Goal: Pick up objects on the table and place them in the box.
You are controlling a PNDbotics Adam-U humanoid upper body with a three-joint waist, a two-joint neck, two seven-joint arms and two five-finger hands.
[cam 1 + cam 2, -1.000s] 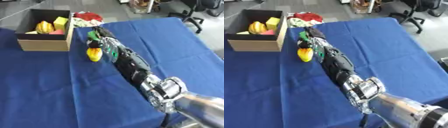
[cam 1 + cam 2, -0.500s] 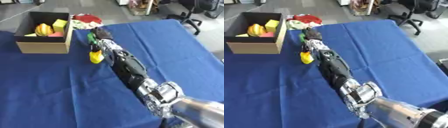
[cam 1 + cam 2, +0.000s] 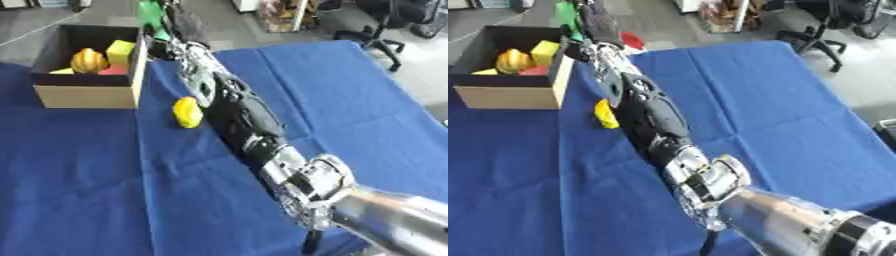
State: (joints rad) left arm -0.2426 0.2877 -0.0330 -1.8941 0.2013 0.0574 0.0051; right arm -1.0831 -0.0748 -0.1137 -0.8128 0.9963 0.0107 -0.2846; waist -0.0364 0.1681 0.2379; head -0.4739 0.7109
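No brand, label or writing is readable anywhere here, not on the open cardboard box (image 3: 87,92) and not on your arm.

Your right hand (image 3: 179,27) is stretched way out to the far end of the blue-cloth counter (image 3: 350,100), right by the box's far right corner. There's a green object (image 3: 150,15) at the hand, up at the top edge of both views. It looks like your fingers are wrapped around it, but the hand is dark and blurred, so I can't tell exactly how they sit. The green thing is cut off by the top edge, and its shape is hard to make out.

A yellow rounded object (image 3: 186,112) lies on the cloth just beside your forearm, to the right of the box and near its front corner. In the right eye view the arm covers part of it; the left eye view shows it whole.

Inside the box you've got a ribbed yellow-orange rounded object (image 3: 88,60), a yellow-green block (image 3: 120,50) behind it, and something red (image 3: 112,71) low against the right wall, mostly hidden.

The right eye view also shows a bit of red (image 3: 632,40) past the arm at the far counter edge, which the left eye view doesn't. Can't tell what it is.

Your left hand isn't in either view.
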